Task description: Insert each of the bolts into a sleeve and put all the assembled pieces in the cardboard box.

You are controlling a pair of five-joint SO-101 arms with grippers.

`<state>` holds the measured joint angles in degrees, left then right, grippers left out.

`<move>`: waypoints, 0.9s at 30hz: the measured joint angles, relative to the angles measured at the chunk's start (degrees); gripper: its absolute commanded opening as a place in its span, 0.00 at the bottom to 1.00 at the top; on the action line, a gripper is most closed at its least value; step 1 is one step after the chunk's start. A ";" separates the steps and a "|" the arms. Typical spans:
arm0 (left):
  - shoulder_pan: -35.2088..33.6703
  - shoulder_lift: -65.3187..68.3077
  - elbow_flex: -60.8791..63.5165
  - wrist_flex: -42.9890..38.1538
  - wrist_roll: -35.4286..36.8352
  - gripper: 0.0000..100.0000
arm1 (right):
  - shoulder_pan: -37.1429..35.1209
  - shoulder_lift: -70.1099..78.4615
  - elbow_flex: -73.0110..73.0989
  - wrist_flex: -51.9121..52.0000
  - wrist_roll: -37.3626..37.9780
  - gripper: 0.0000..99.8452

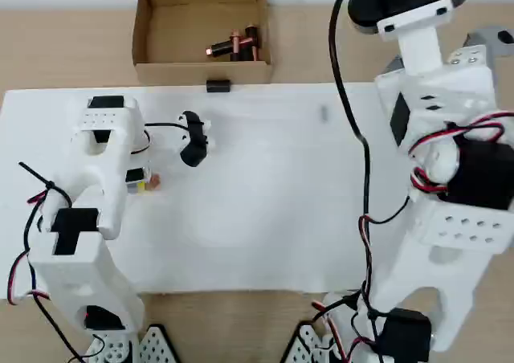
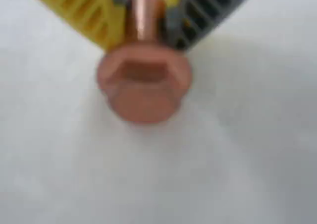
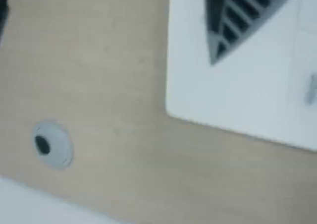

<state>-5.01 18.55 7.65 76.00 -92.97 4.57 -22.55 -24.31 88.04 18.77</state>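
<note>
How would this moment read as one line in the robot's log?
left gripper: shut on bolt | sleeve: on mat by box | assembled pieces: in box | right arm: beside mat's right edge

The bolt (image 2: 143,83) is glowing coppery pink. The left gripper (image 2: 144,33) is sporting a yellow ribbed finger (image 2: 79,11) and a dark grey ribbed finger (image 2: 213,8). At 11 o'clock in the high view the cardboard box (image 1: 148,42) is looking plain brown. The table (image 1: 48,50) is showing tan and the mat (image 1: 281,202) white.
</note>
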 measured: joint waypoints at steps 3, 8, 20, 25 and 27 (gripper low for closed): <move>0.18 0.44 -5.89 2.90 0.00 0.01 | -0.53 0.00 0.53 0.00 0.00 0.32; 0.35 0.44 -19.96 16.18 0.00 0.01 | -6.86 0.00 1.76 0.00 0.00 0.32; -2.73 -1.76 -39.38 23.82 11.08 0.01 | -19.25 20.92 6.86 -7.38 -9.05 0.32; -5.10 -7.38 -42.55 23.91 34.64 0.01 | -23.65 38.95 -7.74 -6.15 -3.87 0.32; -6.77 -9.85 -43.96 24.09 45.71 0.01 | -26.29 46.07 -15.74 -3.16 2.46 0.32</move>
<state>-11.78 8.70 -36.31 100.09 -47.25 -21.71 23.52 -40.04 84.88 21.23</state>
